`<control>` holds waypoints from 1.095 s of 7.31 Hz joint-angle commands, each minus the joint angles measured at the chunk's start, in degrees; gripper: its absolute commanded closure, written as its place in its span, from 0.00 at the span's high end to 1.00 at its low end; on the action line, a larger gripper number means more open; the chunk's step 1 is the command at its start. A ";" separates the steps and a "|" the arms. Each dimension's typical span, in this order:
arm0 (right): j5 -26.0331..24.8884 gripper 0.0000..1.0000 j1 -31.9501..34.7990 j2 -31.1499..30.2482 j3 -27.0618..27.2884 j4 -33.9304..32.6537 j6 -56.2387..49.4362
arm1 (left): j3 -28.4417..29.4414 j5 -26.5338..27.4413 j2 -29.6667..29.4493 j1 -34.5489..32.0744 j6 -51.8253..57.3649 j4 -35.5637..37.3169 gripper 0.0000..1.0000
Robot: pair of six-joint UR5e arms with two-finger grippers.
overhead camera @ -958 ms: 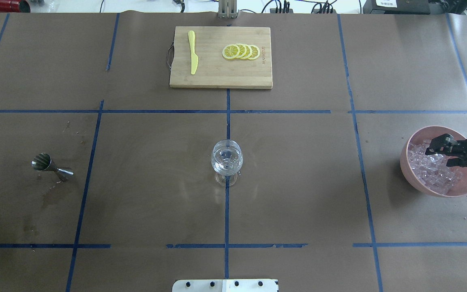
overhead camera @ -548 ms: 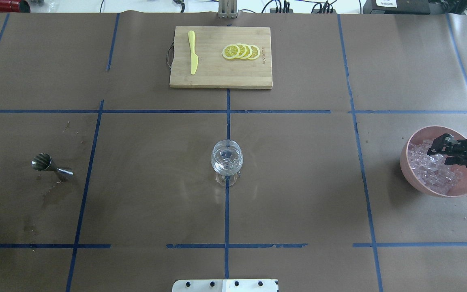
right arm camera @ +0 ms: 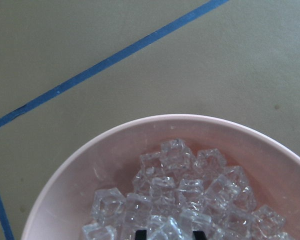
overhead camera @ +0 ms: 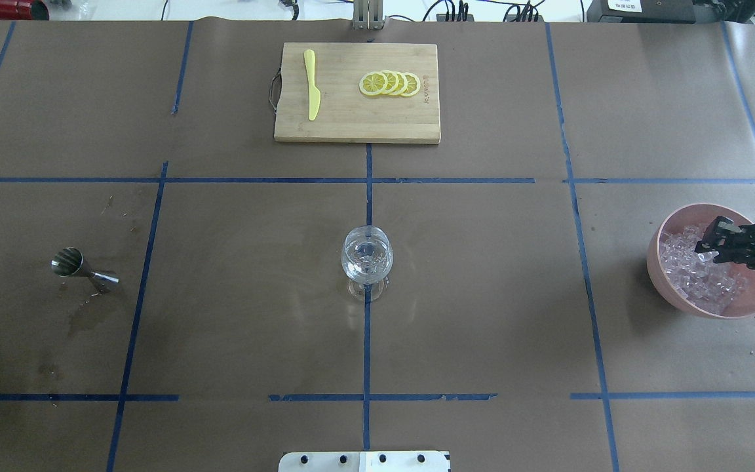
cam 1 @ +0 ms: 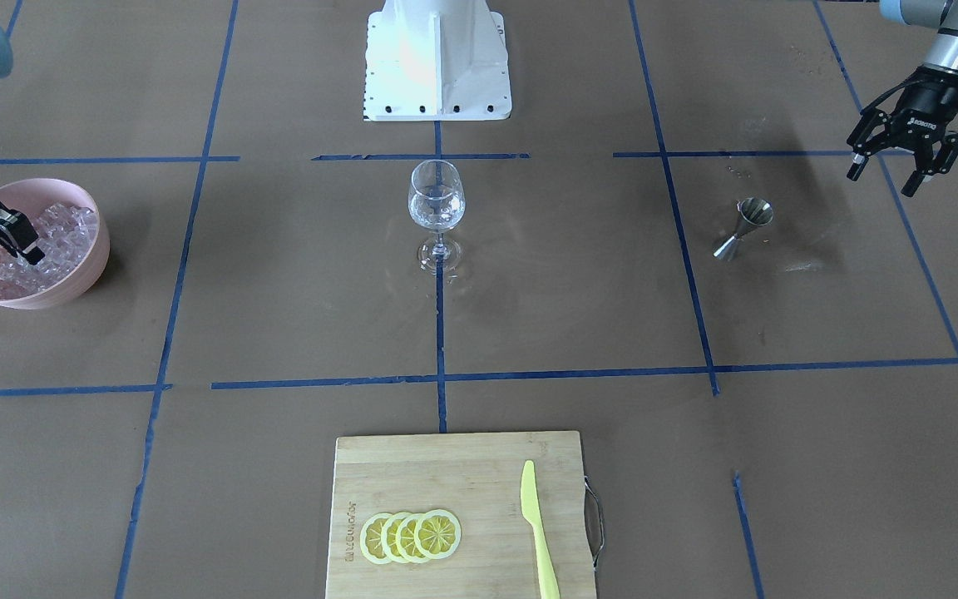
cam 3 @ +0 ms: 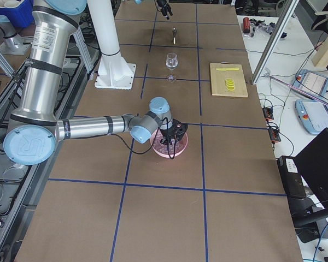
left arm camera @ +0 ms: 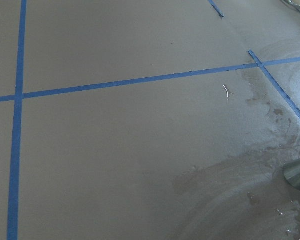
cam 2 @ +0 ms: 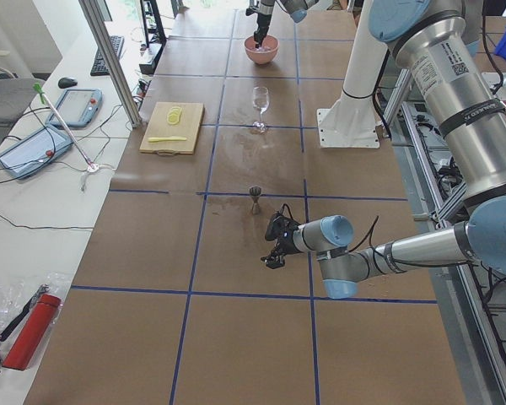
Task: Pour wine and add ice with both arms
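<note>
- The right gripper (overhead camera: 710, 251) reaches into the pink bowl (overhead camera: 651, 262) at the right edge of the overhead view, with its tips down among the ice (right arm camera: 180, 190).
- In the right wrist view, the two fingertips (right arm camera: 140, 234) show only at the bottom edge. They stand a little apart with a cube between them. I cannot tell whether they are pressing on it.
- The ice lies heaped in the bowl as many small clear cubes, and none is seen outside it.
- Handling, as a judgement: each cube is light, hard and probably wet and slippery.
  - Grip one cube across two flat opposite faces, not across its corners.
  - Close squarely, or the cube is likely to squirt out or drag its neighbours along.
- The wine glass (overhead camera: 366, 252) stands upright at the centre of the overhead view, well apart from the bowl. It is thin-walled with a narrow stem, so a cube should be let go low over its mouth.
- The left gripper (cam 1: 895, 166) hangs at the upper right of the front-facing view with its fingers spread and nothing between them. It is near the metal measuring cup (cam 1: 745, 226) but does not touch it.
- A cutting board (overhead camera: 351, 124) at the top centre carries lemon slices (overhead camera: 390, 84) and a yellow knife (overhead camera: 312, 85).
</note>
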 commanded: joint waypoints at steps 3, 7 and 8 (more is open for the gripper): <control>6.51 0.00 8.12 0.02 7.89 -0.11 -0.29 | -0.09 0.00 0.04 -0.09 0.00 -0.07 1.00; 7.43 0.00 1.68 20.26 16.33 -21.83 3.46 | 0.35 -11.20 -0.14 -3.13 1.14 -2.27 1.00; 7.09 0.00 -3.65 28.77 17.04 -29.04 8.62 | 0.61 -13.69 -1.01 -6.99 5.75 -1.49 1.00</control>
